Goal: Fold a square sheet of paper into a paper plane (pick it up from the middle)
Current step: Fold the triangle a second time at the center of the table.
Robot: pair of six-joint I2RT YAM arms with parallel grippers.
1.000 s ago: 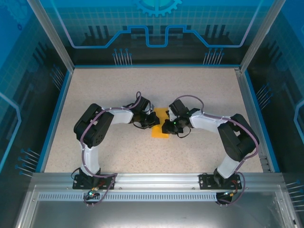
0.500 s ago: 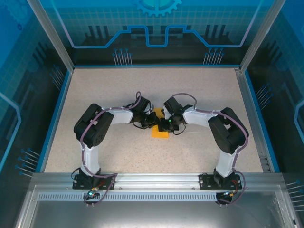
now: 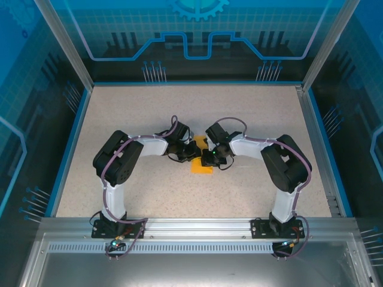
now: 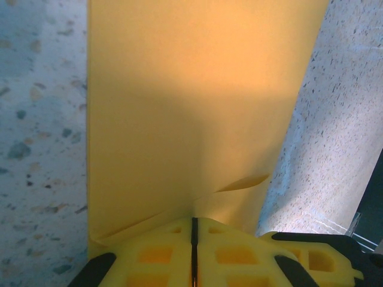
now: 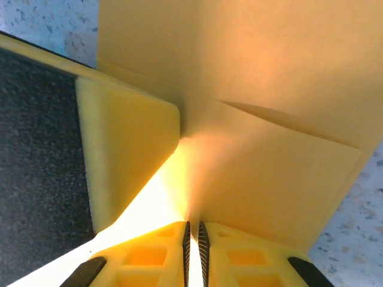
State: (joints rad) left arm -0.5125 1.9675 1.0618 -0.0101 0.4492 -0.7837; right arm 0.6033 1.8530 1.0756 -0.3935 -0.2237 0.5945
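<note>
From the top external view, the square sheet of paper (image 3: 203, 168) lies near the middle of the table (image 3: 137, 107), well apart from all four edges. Both arms bend inward over it. The left gripper (image 3: 194, 152) and the right gripper (image 3: 209, 156) meet over the sheet's centre, just beside each other, and hide most of it. An orange strip shows toward the near edge and a smaller patch toward the far edge.

In the left wrist view, the yellow fingers (image 4: 157, 254) are pressed together with only a hairline seam between them. The paper rises into that seam, so the left jaws are closed on the sheet. A shallow crease runs out from the pinch toward the right.

In the right wrist view, the right fingers (image 5: 149, 254) stand a sliver apart, and the paper runs down into that slit. They are not yet clamped on the sheet. A left finger (image 5: 128, 149) sits touching the paper just beside them.

The risk, as I judge it, will come from two grips so close on thin paper. If the arms pull apart or lift unevenly, the sheet could tear or slip from one pinch. The stray crease could also set the fold crooked, leaving the plane lopsided.
</note>
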